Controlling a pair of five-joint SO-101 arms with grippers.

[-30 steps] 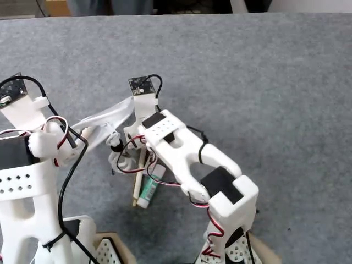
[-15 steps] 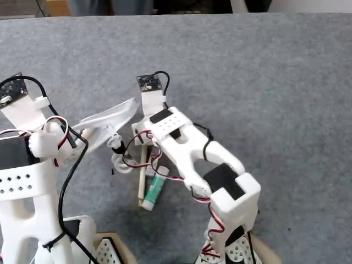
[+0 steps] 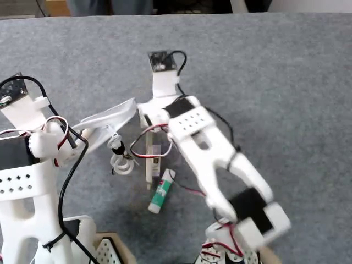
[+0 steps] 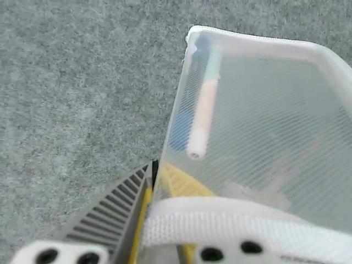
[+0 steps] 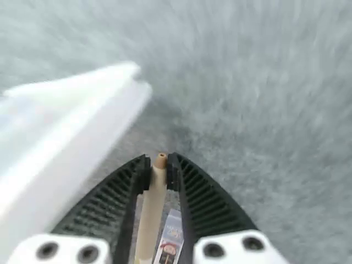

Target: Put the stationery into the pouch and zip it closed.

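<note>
High view — one pouch (image 3: 107,122), one glue stick (image 3: 161,191), one gripped pencil (image 3: 148,179).

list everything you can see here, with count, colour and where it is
pouch: one, clear with a white zip edge, held by the left tool
pen: one, peach with blue and green, inside the pouch
pencil: one, tan, between the right tool's fingers
glue stick: one, green and white, lying on the table near the arms' bases
table: one, grey
left tool: one, dark fingers, shut on the pouch's edge
right tool: one, black fingers, shut on the pencil, beside the pouch
</note>
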